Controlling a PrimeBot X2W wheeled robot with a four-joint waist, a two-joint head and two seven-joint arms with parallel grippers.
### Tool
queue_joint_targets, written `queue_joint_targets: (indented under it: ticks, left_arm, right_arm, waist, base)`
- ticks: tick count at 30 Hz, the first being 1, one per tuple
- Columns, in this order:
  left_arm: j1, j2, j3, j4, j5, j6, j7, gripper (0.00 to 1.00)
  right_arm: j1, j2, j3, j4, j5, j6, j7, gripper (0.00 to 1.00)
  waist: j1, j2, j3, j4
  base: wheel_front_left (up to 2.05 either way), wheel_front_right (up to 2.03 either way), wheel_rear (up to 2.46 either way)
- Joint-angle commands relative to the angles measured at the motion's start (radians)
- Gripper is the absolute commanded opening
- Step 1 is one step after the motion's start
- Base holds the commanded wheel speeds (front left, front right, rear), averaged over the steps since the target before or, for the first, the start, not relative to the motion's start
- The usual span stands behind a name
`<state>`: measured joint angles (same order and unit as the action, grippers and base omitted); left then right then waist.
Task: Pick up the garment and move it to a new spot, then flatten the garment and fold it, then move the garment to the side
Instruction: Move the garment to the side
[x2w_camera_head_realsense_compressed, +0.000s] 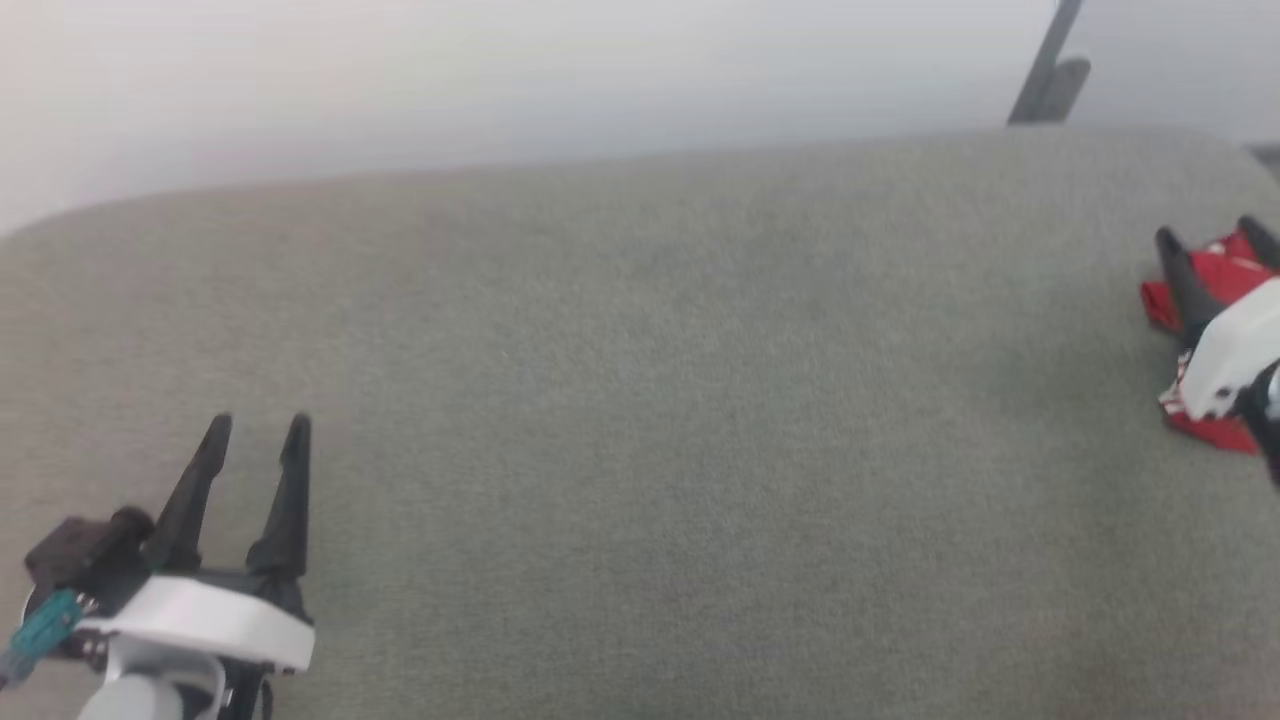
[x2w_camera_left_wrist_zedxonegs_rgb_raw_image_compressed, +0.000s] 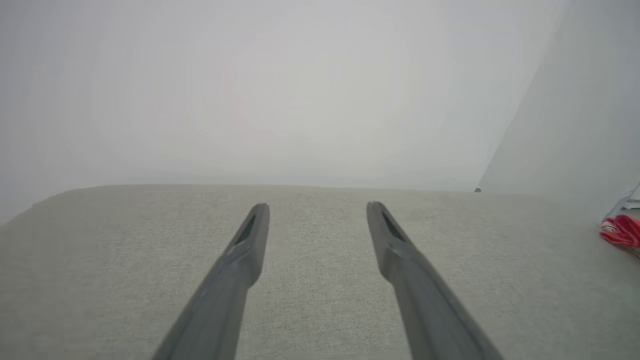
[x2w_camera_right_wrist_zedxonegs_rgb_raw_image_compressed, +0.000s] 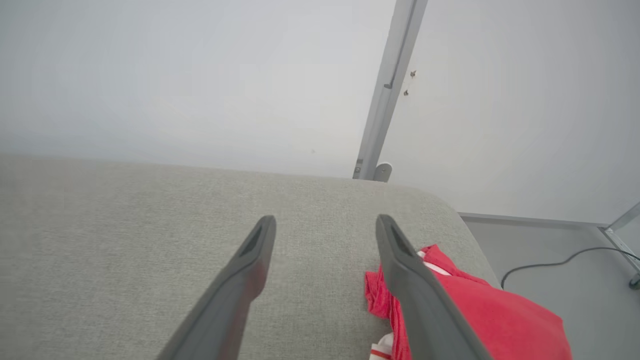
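Head view spotter: Nearest you, your left gripper (x2w_camera_head_realsense_compressed: 261, 425) sits low on the left above the grey cushion (x2w_camera_head_realsense_compressed: 640, 400). Its fingers are spread wide and there is nothing between them.

Wrist view spotter: Agreed. The left wrist view shows only bare cushion between those fingers, with a scrap of red far off to the right.

Head view spotter: That red is the garment (x2w_camera_head_realsense_compressed: 1228, 268), bunched at the cushion's right edge, while the middle of the cushion is bare. Your right gripper (x2w_camera_head_realsense_compressed: 1210, 232) hangs directly over it.

Wrist view spotter: In the right wrist view its jaws also stand fully apart and grip nothing. One finger (x2w_camera_right_wrist_zedxonegs_rgb_raw_image_compressed: 425, 300) crosses in front of the cloth, and the cloth lies slack on the cushion. I see red fabric with some white and striped trim, but no print from this angle.

Head view spotter: As for the step, I judge it fits two stages. The garment could be waiting at the edge to be picked up, or it could be a folded bundle set aside and released. I can't tell how tidy the heap is.

Wrist view spotter: So whatever you do next, you first need a fuller look at the garment. Farther off are the metal post (x2w_camera_right_wrist_zedxonegs_rgb_raw_image_compressed: 387, 85), the pale wall, and a cable (x2w_camera_right_wrist_zedxonegs_rgb_raw_image_compressed: 550, 264) on the floor.
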<state>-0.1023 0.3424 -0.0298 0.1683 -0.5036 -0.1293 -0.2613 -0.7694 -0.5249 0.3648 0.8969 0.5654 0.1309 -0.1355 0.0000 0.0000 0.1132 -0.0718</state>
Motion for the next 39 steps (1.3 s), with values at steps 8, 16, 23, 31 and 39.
queue_joint_targets:
  ticks: [8, 16, 23, 31, 39]
  left_arm:
    - [0.09, -0.002, 0.068, 0.015, -0.007, -0.001, -0.004, 1.0]
    - [0.158, -0.009, 0.12, 0.014, 0.0, -0.001, -0.004, 1.0]
    - [0.21, -0.01, 0.138, 0.022, -0.016, -0.001, -0.004, 1.0]
    - [0.249, 0.007, 0.127, 0.031, -0.018, -0.001, -0.004, 1.0]
    - [0.262, 0.007, 0.13, 0.029, -0.01, -0.001, -0.004, 1.0]
  right_arm:
    - [0.146, 0.038, 0.01, -0.067, 0.026, 0.0, -0.084, 1.0]
    - [0.278, 0.069, -0.031, -0.154, -0.009, 0.0, -0.125, 1.0]
    - [0.39, 0.106, -0.117, -0.249, -0.069, 0.0, -0.13, 1.0]
    - [0.558, 0.196, -0.274, -0.435, -0.178, 0.0, -0.13, 1.0]
    - [0.683, 0.27, -0.356, -0.562, -0.254, 0.0, -0.13, 1.0]
  waist:
    - [0.0, 0.0, -0.113, 0.052]
    - [0.0, 0.0, -0.149, 0.07]
    - [0.0, 0.0, -0.163, 0.078]
    - [0.0, 0.0, -0.167, 0.083]
    - [0.0, 0.0, -0.168, 0.082]
  base:
    - [0.0, 0.0, 0.0]
    - [0.0, 0.0, 0.0]
    - [0.0, 0.0, 0.0]
    - [0.0, 0.0, 0.0]
    - [0.0, 0.0, 0.0]
